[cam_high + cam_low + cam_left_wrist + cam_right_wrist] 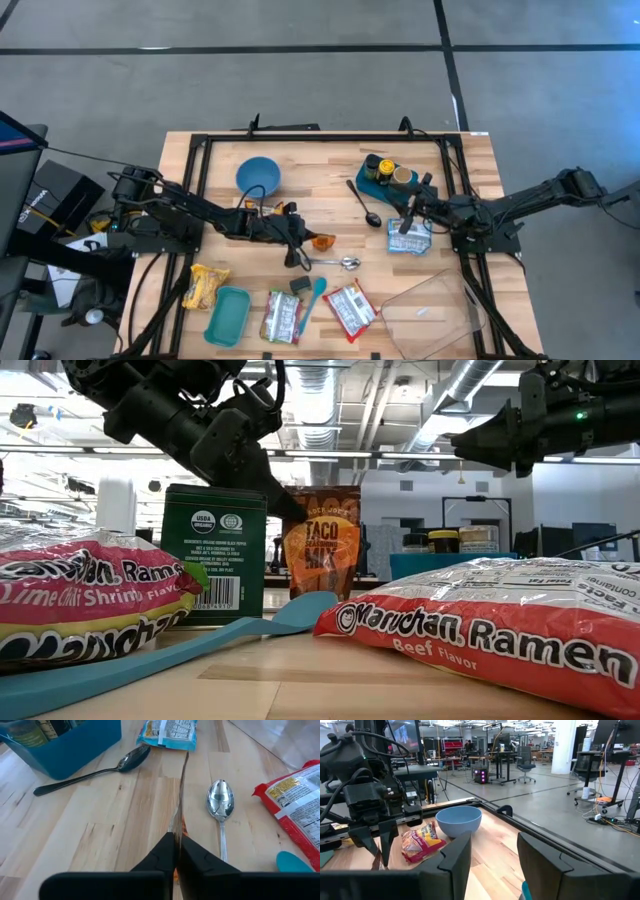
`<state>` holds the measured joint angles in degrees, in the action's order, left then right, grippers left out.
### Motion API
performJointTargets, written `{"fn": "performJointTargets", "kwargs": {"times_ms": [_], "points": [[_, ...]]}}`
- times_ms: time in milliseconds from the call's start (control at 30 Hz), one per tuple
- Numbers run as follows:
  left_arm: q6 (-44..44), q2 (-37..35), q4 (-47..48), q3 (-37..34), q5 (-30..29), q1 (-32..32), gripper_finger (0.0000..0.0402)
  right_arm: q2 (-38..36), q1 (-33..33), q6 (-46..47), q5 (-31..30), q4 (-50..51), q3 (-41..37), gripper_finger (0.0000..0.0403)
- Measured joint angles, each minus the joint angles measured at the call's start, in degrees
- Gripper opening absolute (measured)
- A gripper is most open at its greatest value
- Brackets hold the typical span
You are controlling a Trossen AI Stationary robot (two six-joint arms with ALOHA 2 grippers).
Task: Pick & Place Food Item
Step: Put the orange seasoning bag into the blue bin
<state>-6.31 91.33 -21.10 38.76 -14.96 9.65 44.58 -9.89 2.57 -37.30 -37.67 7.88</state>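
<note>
Pinching the taco seasoning packet [322, 541] in my left tool [308, 241], I see it mid-tabletop [320, 190] by the silver spoon [340, 263]. My right tool [492, 852] hangs apart, fingers parted, holding nothing.

We see our left arm stretched toward table centre, its left gripper [312, 241] pointing at three o'clock with fingers [162, 855] pinched tight. Our right arm reaches in from three o'clock, its right gripper [412, 212] hanging above the table, jaws parted.
</note>
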Motion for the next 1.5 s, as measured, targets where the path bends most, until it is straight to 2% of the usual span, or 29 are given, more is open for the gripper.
{"fn": "performJointTargets", "kwargs": {"times_ms": [200,367,467,667,900,1133,1333,1500], "points": [[0.01,-0.10,-4.38,0.00,0.00,-0.03,0.0001,-0.01,-0.75,-0.01,0.68,0.00,0.00,0.0154],[1.81,-0.22,-8.92,0.02,0.13,-1.26,0.0001,0.01,-0.55,-0.01,7.11,-0.54,0.15,0.0154],[1.86,-0.24,-10.56,0.07,0.40,-2.68,0.0001,0.80,-0.51,0.00,9.01,-0.13,1.08,0.0154],[1.71,-0.24,-10.38,0.59,7.53,-5.93,0.0001,5.48,-0.51,-0.03,9.20,1.93,4.13,0.0154],[2.01,-0.24,-9.83,3.39,12.16,-7.67,0.0000,12.34,-0.51,-0.04,9.42,2.24,8.20,0.0154],[3.45,-0.24,-7.24,5.85,12.46,-8.52,0.0000,16.10,-0.48,0.08,12.27,4.07,11.44,0.0154],[3.73,-0.24,-6.91,7.20,12.46,-8.52,0.0000,18.42,-0.49,1.94,17.82,4.39,13.82,0.0154],[4.70,-0.24,-6.87,7.58,12.46,-8.50,0.0000,21.08,-0.47,1.93,18.01,4.36,15.78,0.0154]]}}
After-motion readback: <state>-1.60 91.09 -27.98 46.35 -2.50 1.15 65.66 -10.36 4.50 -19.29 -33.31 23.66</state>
